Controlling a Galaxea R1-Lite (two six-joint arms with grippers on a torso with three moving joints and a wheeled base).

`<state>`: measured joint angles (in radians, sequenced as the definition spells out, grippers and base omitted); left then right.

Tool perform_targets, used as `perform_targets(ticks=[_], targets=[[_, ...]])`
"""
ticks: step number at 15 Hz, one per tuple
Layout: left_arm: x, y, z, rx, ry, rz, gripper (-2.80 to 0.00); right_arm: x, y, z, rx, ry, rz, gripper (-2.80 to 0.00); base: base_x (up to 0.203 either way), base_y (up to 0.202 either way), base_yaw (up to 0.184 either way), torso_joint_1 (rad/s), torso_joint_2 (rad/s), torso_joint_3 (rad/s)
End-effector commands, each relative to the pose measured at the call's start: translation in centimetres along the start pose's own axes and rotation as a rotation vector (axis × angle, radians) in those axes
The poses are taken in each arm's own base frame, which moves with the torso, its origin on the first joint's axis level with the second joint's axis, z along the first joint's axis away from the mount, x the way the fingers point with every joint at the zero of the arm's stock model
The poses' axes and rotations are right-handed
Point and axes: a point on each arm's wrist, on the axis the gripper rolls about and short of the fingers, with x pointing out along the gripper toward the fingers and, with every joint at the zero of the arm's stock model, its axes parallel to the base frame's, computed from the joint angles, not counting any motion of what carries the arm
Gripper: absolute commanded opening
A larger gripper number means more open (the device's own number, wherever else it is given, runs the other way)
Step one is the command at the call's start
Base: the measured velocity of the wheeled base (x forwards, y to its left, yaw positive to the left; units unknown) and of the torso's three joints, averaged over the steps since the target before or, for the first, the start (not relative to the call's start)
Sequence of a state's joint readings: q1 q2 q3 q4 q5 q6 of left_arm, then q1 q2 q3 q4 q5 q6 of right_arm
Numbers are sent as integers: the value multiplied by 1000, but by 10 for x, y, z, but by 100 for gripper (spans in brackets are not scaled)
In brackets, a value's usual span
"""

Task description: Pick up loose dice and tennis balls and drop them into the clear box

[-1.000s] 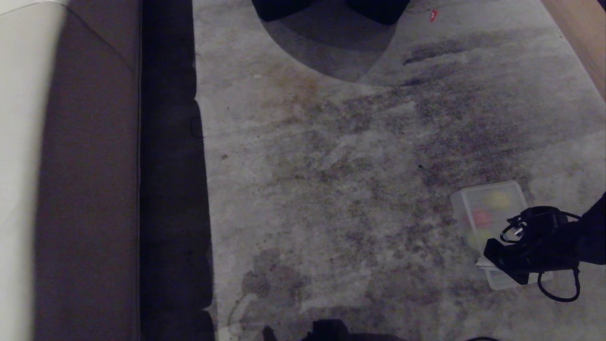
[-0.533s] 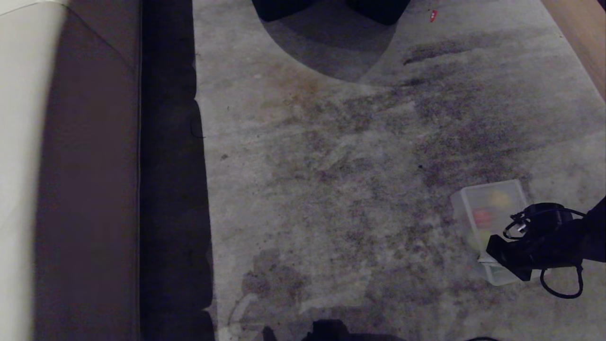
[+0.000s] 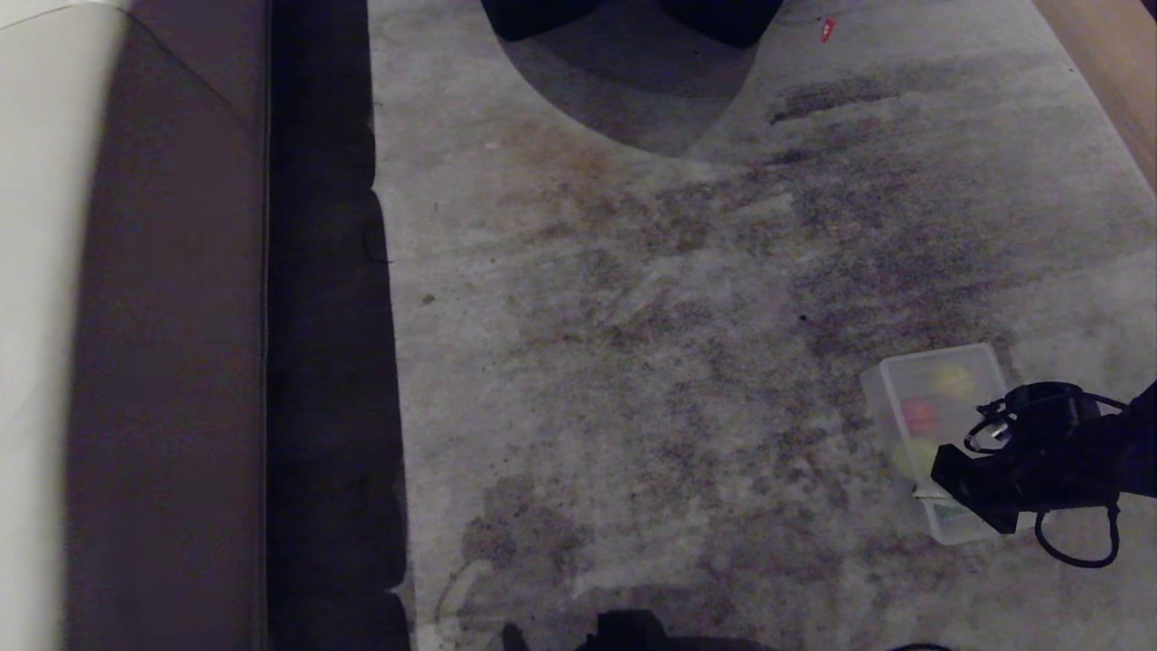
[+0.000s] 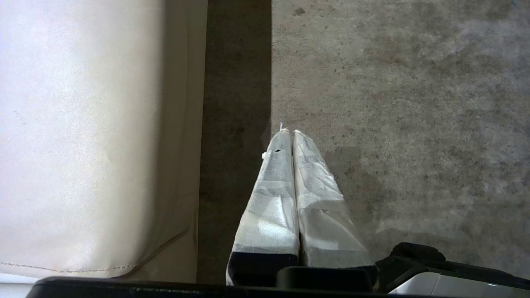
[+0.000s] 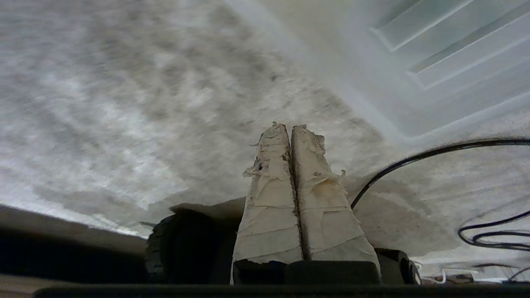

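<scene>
Dim head view, brighter wrist views, soft blur

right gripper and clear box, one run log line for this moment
right gripper: shut, empty, beside clear box | box: red, yellow things inside | left gripper: shut, parked by sofa

You're looking at a grey mottled carpet, stained dark across the middle and right. The clear box sits directly on it at near right, with blurred yellow and red shapes inside. A small red scrap lies far back. A pale sofa stands along the left edge. Dark furniture bases rest at the far middle.
</scene>
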<state>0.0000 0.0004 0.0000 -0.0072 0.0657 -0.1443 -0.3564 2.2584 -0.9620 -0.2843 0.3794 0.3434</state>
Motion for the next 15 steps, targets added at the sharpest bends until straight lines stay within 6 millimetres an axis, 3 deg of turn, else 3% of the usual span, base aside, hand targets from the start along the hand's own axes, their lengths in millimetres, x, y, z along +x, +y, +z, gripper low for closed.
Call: perform_targets(ticks=[1, 4, 6, 8, 10, 13, 15], targets=[[0, 0, 0, -2, -1, 0, -280, -33, 16, 7, -38, -78, 28, -280, 0, 0, 0, 0, 0, 0], [0, 0, 0, -1, 1, 0, -280, -92, 39, 5, -115, -198, 64, -280, 0, 0, 0, 0, 0, 0], [0, 0, 0, -1, 1, 0, -280, -139, 53, -14, -209, -280, 87, -280, 0, 0, 0, 0, 0, 0], [0, 0, 0, -1, 0, 0, -280, -183, 60, -47, -341, -354, 92, -280, 0, 0, 0, 0, 0, 0], [0, 0, 0, -2, -1, 0, -280, -222, 62, -91, -451, -415, 94, -280, 0, 0, 0, 0, 0, 0], [0, 0, 0, -1, 0, 0, -280, -264, 57, -163, -551, -485, 110, -280, 0, 0, 0, 0, 0, 0], [0, 0, 0, -1, 1, 0, -280, -282, 50, -208, -614, -520, 143, -280, 0, 0, 0, 0, 0, 0]])
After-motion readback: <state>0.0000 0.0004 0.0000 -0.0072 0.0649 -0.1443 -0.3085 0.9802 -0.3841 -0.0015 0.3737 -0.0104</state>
